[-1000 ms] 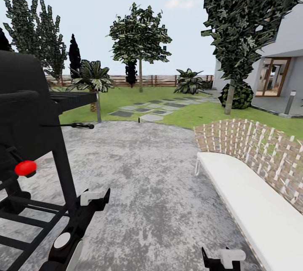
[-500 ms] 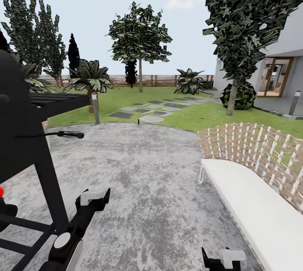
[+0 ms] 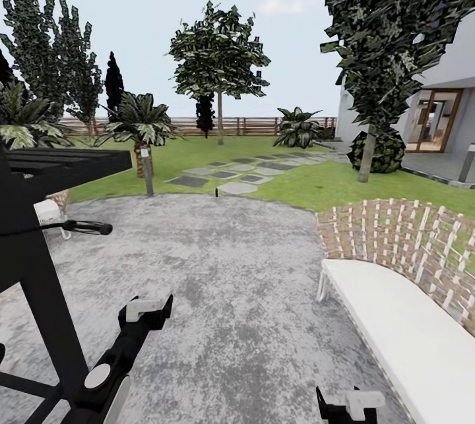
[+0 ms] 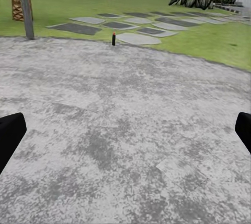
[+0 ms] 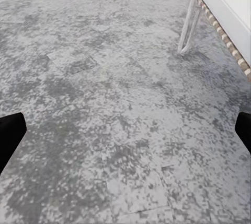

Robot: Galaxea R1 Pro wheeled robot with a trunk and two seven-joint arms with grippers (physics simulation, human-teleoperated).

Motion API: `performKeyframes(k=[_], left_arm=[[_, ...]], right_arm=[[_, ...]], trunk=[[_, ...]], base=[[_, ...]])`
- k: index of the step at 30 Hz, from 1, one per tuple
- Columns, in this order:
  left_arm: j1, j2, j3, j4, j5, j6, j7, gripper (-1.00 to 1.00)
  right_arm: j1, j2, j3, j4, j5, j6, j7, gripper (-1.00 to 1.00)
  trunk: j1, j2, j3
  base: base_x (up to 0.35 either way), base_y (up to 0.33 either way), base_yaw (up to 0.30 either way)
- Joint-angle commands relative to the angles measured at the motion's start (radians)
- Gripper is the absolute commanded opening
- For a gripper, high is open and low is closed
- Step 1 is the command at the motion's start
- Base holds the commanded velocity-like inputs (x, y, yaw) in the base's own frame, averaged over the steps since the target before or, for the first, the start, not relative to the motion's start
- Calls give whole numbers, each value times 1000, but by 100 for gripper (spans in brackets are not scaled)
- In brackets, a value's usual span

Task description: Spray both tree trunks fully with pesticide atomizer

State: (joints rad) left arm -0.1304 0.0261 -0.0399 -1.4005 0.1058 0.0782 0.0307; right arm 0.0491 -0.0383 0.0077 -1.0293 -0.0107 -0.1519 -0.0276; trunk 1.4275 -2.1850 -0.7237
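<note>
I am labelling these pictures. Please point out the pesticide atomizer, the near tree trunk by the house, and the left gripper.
pesticide atomizer [image 4: 113, 38]: left wrist view, its dark body.
tree trunk [image 3: 367, 155]: head view, middle of the trunk.
left gripper [image 3: 146, 308]: head view, between its fingertips.

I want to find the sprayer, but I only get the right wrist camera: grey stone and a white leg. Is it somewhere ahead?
Observer: Probably. A small dark upright thing, likely the pesticide atomizer, stands ahead at the far edge of the stone patio, by the stepping stones.
Operator: Can you see a tree to spray?
Observer: Yes, one pale tree trunk rises from the grass ahead to the right, near the house.
Operator: Is my other hand ready?
Observer: The left gripper is open and holds nothing.
</note>
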Motion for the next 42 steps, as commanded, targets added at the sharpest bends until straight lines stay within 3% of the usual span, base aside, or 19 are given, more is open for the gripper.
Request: performKeyframes(k=[1,42], left_arm=[[0,0,0,0,0,0,0,100],[0,0,0,0,0,0,0,100]], right_arm=[[0,0,0,0,0,0,0,100],[0,-1,0,0,0,0,0,100]], trunk=[[0,0,0],[0,0,0]], base=[[337,0,0],[337,0,0]])
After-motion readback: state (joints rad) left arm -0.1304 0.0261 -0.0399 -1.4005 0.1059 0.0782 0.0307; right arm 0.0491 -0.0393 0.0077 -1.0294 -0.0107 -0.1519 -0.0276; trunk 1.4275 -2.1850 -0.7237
